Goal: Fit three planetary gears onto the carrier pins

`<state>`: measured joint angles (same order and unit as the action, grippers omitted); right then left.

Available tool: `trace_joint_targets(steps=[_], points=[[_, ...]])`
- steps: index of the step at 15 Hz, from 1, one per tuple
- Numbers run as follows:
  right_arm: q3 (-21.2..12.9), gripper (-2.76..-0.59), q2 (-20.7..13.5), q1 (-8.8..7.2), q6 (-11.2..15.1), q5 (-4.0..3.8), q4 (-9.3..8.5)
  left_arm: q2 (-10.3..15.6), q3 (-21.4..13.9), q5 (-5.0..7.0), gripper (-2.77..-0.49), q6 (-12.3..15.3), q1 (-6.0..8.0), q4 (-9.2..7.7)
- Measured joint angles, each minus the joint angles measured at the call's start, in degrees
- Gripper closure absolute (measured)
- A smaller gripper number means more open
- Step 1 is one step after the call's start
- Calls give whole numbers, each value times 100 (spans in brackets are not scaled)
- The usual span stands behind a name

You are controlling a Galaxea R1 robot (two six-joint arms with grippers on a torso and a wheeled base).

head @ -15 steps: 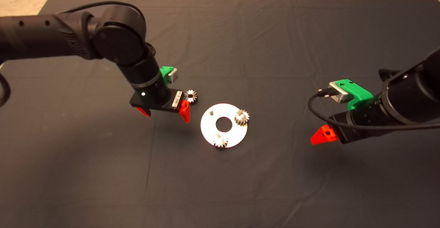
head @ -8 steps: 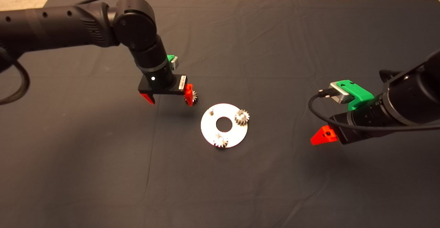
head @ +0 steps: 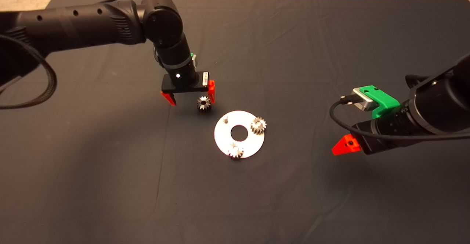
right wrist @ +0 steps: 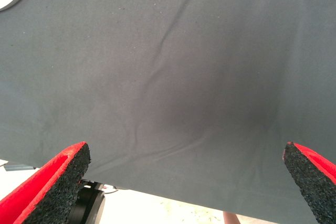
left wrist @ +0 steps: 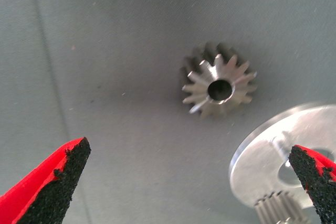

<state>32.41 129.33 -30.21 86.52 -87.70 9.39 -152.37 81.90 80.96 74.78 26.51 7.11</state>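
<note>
The left gripper (left wrist: 186,182) is hovering with fingers spread; the loose planetary gear (left wrist: 219,86) is lying flat on the mat (head: 293,53) between them. The head view alone is showing two gears (head: 258,125) seated on the carrier disc (head: 224,137), one pin (head: 226,118) bare, and the right gripper (right wrist: 184,182) waiting, spread, well apart.

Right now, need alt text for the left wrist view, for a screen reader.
A loose silver gear with a dark centre hole lies flat on the dark mat, framed between the open left gripper's two red fingers with black pads. Beside it, at the frame edge, part of the white-silver disc shows, with the teeth of a mounted gear.
</note>
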Motion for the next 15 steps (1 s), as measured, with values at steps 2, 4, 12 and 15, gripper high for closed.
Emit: trace_joint_targets(steps=[2,4,12,15], points=[[0,-275,0,0,2,-4,-1,-33,33,-6,-277,84,-27,0],[0,-275,2,1,9,-4,-1,-153,140,-8,-277,80,-94,2],[0,-275,5,0,13,-1,0,-413,206,-45,-267,-166,-124,154],[0,-275,2,2,13,-4,-1,-413,271,-43,-257,-239,-124,191]])
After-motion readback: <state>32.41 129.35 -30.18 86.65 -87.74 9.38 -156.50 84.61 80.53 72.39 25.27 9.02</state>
